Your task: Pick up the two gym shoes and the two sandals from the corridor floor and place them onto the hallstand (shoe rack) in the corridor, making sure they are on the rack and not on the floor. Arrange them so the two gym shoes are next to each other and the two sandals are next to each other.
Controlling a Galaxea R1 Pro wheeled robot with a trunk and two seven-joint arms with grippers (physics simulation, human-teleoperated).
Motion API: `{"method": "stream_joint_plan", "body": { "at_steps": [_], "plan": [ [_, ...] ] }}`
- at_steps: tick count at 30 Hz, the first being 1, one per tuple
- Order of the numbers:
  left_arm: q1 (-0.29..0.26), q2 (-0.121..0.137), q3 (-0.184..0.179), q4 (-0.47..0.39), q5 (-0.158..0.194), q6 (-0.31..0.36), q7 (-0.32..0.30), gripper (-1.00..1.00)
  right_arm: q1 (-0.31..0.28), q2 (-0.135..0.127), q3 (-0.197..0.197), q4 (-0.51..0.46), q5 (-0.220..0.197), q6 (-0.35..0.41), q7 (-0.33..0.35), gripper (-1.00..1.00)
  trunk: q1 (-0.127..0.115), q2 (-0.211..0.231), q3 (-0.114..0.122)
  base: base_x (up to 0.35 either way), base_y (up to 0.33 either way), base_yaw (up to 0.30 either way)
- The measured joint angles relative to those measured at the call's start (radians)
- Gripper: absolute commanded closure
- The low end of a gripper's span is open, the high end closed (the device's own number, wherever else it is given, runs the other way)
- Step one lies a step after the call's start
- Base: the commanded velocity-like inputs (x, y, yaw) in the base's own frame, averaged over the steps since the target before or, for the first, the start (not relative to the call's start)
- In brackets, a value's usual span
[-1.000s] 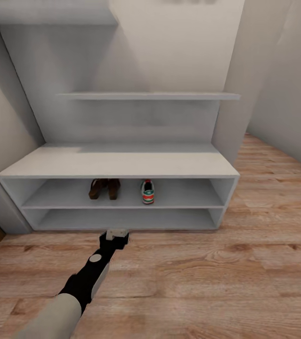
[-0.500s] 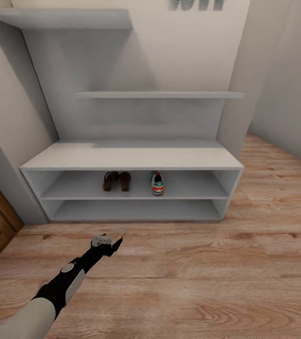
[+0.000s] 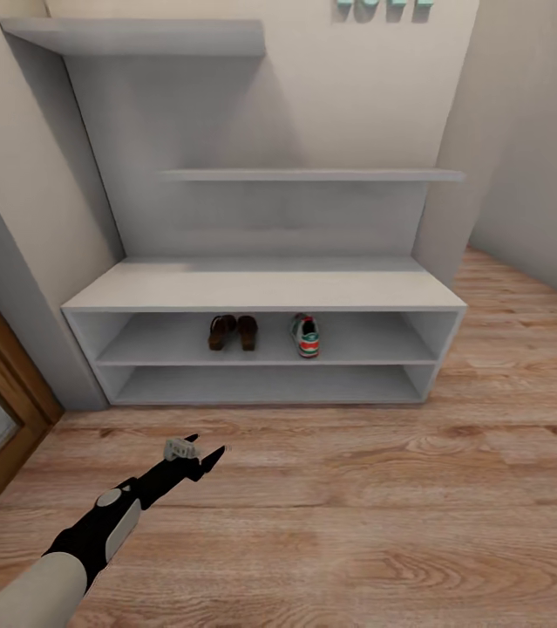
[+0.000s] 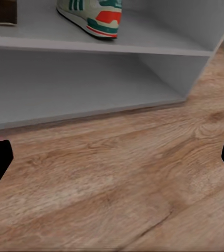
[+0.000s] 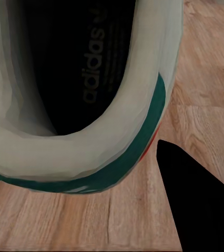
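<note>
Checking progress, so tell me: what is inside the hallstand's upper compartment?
In the hallstand, two sandals sit side by side, one gym shoe to their right. The compartment's back corners are shadowed but appear empty.

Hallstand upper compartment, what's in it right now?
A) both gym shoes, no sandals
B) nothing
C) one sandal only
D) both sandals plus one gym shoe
D: in the head view the two sandals sit side by side on the hallstand's upper shelf, with a single gym shoe apart to their right; the compartment below holds no shoes.
</note>
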State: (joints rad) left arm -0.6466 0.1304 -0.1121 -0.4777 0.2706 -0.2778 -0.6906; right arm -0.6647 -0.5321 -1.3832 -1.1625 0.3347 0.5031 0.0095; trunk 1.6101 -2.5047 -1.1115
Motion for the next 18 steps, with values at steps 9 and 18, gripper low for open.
{"method": "stream_joint_plan", "body": {
  "at_steps": [9, 18],
  "plan": [
    [0.0, 0.001, 0.001, 0.0, 0.0, 0.0, -0.014, -1.0, 0.0, 0.0, 0.0, -0.001, 0.0, 0.001, 0.0, 1.0, 0.0, 0.0, 0.0, 0.0, 0.128, 0.0],
    [0.0, 0.057, 0.105, 0.003, 0.076, -0.003, -0.427, -1.0, 0.0, 0.003, 0.001, 0.001, 0.0, 0.001, 0.0, 1.0, 0.0, 0.0, 0.0, 0.0, 0.003, 0.0]
  ]
}}
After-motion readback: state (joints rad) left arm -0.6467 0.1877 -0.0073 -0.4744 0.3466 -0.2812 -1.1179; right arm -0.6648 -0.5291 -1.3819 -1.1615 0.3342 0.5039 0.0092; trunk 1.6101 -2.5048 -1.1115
